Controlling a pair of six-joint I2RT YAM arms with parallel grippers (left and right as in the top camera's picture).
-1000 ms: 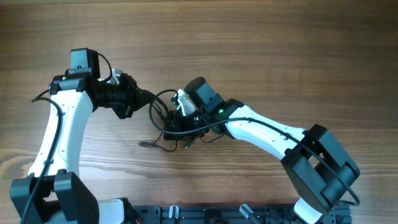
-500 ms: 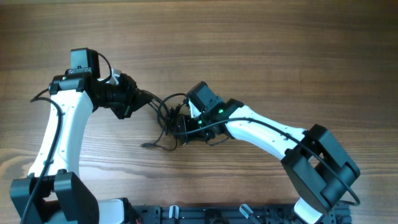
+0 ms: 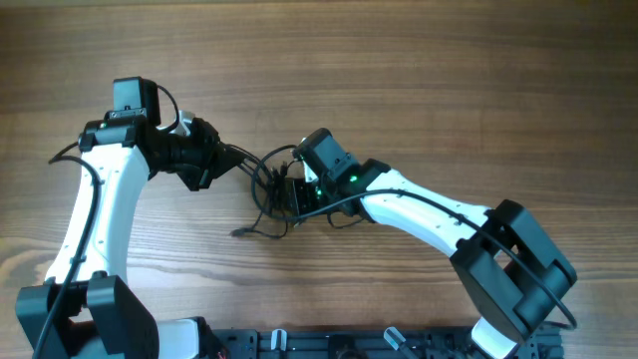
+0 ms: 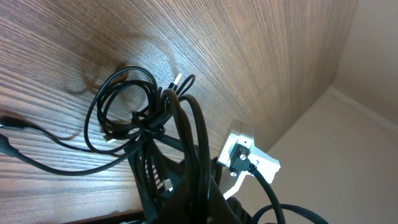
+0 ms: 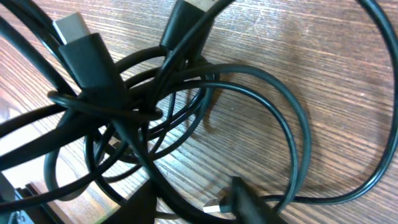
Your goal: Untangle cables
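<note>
Partly hidden: left claw (image 3: 233, 157) pinching cables (image 3: 265, 187); right claw (image 3: 287, 195) partly open, whether closing unclear.

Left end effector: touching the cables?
Touching. Overhead, taut strands of the cables leave the tip of the shut left end effector; the left wrist view shows them bunched into it at the bottom edge.

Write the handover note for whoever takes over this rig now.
Left gripper: shut on a strand of the cables.
Right gripper: down at the tangle; partly open; whether it is closing cannot be told.
Cables: one knotted bunch on the table between the grippers, one plug end trailing toward the robot.
Done: no cord freed yet. Left: separate them all.
</note>
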